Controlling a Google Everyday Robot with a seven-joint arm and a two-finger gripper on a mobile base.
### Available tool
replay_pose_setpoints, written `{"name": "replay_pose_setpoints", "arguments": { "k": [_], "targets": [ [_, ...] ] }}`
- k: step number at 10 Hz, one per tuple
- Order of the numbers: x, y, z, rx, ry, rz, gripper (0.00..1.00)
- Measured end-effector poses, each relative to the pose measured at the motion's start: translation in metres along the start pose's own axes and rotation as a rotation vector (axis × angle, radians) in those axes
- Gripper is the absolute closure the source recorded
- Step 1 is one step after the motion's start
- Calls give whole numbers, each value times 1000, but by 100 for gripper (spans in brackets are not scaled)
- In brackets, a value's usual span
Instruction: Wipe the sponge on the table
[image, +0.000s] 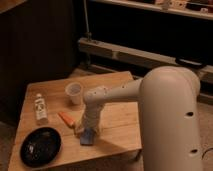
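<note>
Sponge (88, 138): is lying flat on the tabletop (122, 122), toward 6 o'clock from the middle of the slatted top and near the front edge. Only its blue near end is showing; the rest is sitting hidden under the pincer.
Pincer (89, 130): is pointing straight down directly over the sponge and seemingly touching it. Whether it is open, closed or gripping the pad I cannot tell, since its tip is blending into the sponge.
Reason for the hold: coming from above is letting the arm press the soft pad against the wood, which is what wiping is asking for. A flat pad is also offering its sides to a grasp from overhead.
Arm (117, 94): is reaching in from 3 o'clock, its pale forearm running nearly level above the tabletop. It is then bending at the wrist into a vertical drop, while the large rounded housing is filling the 4 o'clock side of the view.
Neighbours: the orange tool (66, 119) is lying just beside the sponge at 10 o'clock. The pale cup (74, 92) is standing upright at 11 o'clock, apart from it. The black-and-white bottle (40, 108) is standing farther out at 10 o'clock, and the black dish (41, 146) is sitting at 9 o'clock.
Room to wipe: bare slats are showing toward 2 o'clock of the sponge.
Stage: this pose is fitting the taking of the sponge, not yet a wipe in progress.
</note>
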Motion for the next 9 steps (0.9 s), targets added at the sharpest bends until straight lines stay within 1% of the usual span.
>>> {"name": "replay_pose_setpoints", "arguments": {
  "k": [1, 2, 8, 9],
  "targets": [
    [0, 0, 0, 0, 1, 1, 53],
    [-1, 0, 0, 2, 2, 3, 57],
    [0, -5, 5, 41, 44, 29, 58],
    [1, -5, 4, 45, 45, 37, 63]
  ]
}}
